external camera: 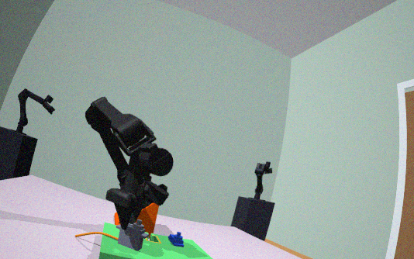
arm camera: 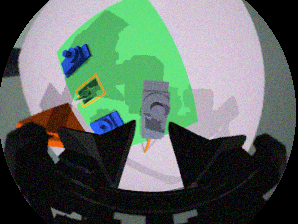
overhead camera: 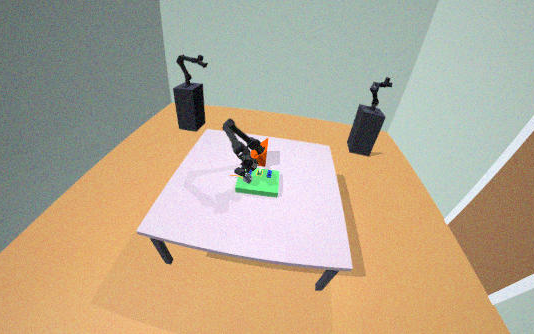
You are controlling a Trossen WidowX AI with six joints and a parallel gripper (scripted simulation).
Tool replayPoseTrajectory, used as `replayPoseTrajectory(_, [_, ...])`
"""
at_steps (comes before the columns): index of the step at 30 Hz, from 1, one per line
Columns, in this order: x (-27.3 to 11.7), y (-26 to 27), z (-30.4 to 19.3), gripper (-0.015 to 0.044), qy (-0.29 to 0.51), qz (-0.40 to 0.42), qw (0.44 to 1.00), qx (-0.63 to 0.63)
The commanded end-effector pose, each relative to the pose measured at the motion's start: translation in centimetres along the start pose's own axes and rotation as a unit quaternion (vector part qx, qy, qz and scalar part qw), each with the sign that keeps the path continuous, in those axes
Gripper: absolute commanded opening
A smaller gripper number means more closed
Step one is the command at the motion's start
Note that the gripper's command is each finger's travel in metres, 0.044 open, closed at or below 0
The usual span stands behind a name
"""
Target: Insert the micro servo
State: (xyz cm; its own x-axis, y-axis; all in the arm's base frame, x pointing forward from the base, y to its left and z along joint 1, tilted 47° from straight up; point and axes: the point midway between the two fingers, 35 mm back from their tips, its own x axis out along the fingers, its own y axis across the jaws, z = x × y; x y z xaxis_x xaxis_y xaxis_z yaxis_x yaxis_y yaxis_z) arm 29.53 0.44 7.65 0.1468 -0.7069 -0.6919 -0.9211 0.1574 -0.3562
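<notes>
The loose grey servo [arm camera: 156,107] [external camera: 132,237] stands on the green deck [overhead camera: 257,190] [arm camera: 145,25], shaft up. Its orange cable [external camera: 95,233] [arm camera: 147,145] runs off the deck's edge. My gripper [arm camera: 152,123] [external camera: 126,227] is low at the servo's cable end, partly closed. One fingertip is very near the servo's side and a narrow gap shows at the other; contact cannot be made out. The empty pocket, marked by an orange outline [arm camera: 101,84], lies left of the servo in the wrist view, between two blue servos [arm camera: 75,59] [arm camera: 107,122].
An orange upright piece [overhead camera: 263,153] [external camera: 150,217] [arm camera: 62,120] stands behind the deck, close to the arm. The deck rests on the pale table [overhead camera: 251,235]. Two other black arms on dark pedestals [overhead camera: 189,107] [overhead camera: 366,131] stand beyond the table.
</notes>
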Motion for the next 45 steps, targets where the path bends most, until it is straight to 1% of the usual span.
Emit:
replayPoseTrajectory(1, [0.0, -0.1, 0.0, 0.0099, 0.001, -0.002, 1.000, -0.001])
replayPoseTrajectory(6, [0.0, -0.1, 0.0, 0.0065, 0.001, -0.002, 1.000, -0.001])
replayPoseTrajectory(8, [-0.3, -0.1, 0.0, 0.0013, 0.001, -0.002, 1.000, -0.001])
replayPoseTrajectory(9, [-0.5, -0.1, 0.0, 0.0000, 0.001, -0.002, 1.000, -0.001])
replayPoseTrajectory(15, [-2.9, 0.3, -0.4, 0.0000, 0.000, -0.001, 1.000, -0.002])
replayPoseTrajectory(32, [-3.0, 0.4, -0.5, 0.0000, 0.000, -0.001, 1.000, -0.002])
replayPoseTrajectory(36, [-3.0, 0.9, 0.6, 0.0000, 0.000, -0.001, 1.000, -0.002])
replayPoseTrajectory(45, [-3.0, 3.2, 5.1, 0.0000, -0.001, -0.001, 1.000, -0.001])
